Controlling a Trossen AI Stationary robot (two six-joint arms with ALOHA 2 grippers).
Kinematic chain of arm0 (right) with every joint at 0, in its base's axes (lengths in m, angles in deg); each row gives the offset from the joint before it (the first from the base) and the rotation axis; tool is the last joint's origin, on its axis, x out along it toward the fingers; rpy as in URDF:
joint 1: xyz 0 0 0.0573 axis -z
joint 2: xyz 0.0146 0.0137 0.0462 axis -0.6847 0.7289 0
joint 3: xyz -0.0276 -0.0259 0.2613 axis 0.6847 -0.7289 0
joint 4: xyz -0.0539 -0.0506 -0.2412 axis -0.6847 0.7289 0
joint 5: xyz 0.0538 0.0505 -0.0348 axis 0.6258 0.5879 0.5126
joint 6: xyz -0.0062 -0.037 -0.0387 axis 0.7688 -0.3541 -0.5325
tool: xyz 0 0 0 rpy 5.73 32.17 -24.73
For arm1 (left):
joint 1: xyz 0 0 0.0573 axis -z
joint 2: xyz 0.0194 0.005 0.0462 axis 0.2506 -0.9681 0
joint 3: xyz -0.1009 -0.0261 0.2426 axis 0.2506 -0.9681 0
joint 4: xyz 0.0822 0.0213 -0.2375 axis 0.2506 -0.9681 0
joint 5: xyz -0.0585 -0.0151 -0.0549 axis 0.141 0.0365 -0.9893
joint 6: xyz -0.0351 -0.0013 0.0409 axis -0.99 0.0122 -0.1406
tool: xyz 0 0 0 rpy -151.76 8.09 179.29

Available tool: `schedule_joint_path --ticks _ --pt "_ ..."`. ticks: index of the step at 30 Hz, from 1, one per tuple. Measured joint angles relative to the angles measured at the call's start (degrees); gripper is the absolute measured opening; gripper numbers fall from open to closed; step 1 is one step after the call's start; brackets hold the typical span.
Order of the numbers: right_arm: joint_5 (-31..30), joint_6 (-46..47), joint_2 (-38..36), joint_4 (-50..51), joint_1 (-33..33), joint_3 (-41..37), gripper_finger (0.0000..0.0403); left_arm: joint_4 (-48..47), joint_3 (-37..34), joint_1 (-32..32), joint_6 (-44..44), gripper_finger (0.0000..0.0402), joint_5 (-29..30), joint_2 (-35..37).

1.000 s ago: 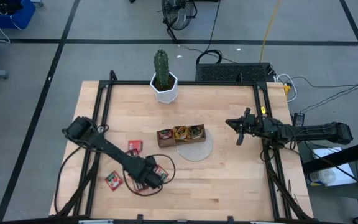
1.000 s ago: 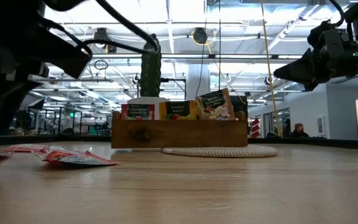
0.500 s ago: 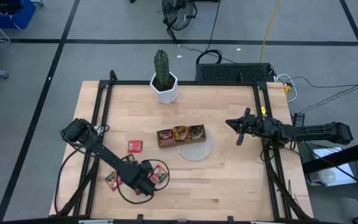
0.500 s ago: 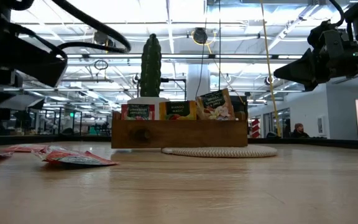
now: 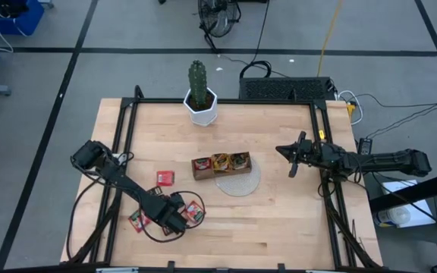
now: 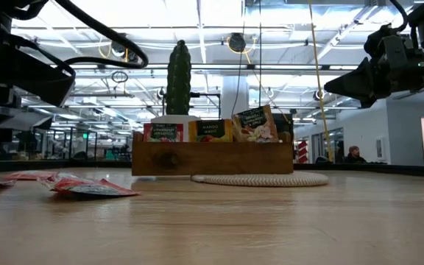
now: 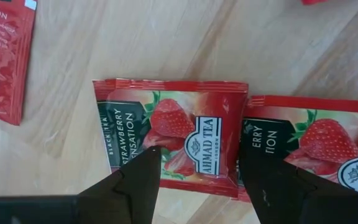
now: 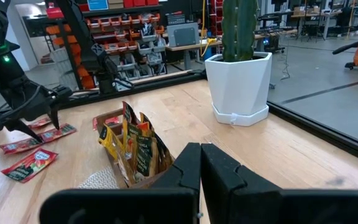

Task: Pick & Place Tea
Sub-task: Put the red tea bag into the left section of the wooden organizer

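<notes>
Red strawberry tea sachets lie flat on the table near its front left. One sachet lies directly below my left gripper, which points down, open, its fingers hovering over the sachet's two sides. A second sachet lies partly under the first one's edge, and a third lies apart. In the high view my left gripper stands between two sachets. The wooden tray holds upright sachets. My right gripper waits shut at the right.
A cactus in a white pot stands at the far edge. A round woven mat lies under the tray's near side. Another red sachet lies left of the tray. Black frame rails run along the table's sides.
My left gripper has come down toward the sachets and shifted a little toward the table's near edge, staying open. The sachets and the right arm have kept still.
</notes>
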Motion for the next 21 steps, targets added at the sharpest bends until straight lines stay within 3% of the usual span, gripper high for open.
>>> schedule_joint_path --ticks 6,17,21 --pt "-0.02 -0.02 0.02 0.02 0.0 0.0 0.0 0.69 -0.11 -0.42 1.45 0.0204 0.27 0.0" --pt "-0.02 -0.02 0.0 0.02 0.0 0.0 0.0 3.54 -0.11 -0.97 2.13 0.0034 4.67 0.0" --pt "-0.02 -0.01 -0.01 0.02 -0.01 0.0 0.0 3.58 -0.11 -0.9 2.16 0.0018 5.01 0.0"
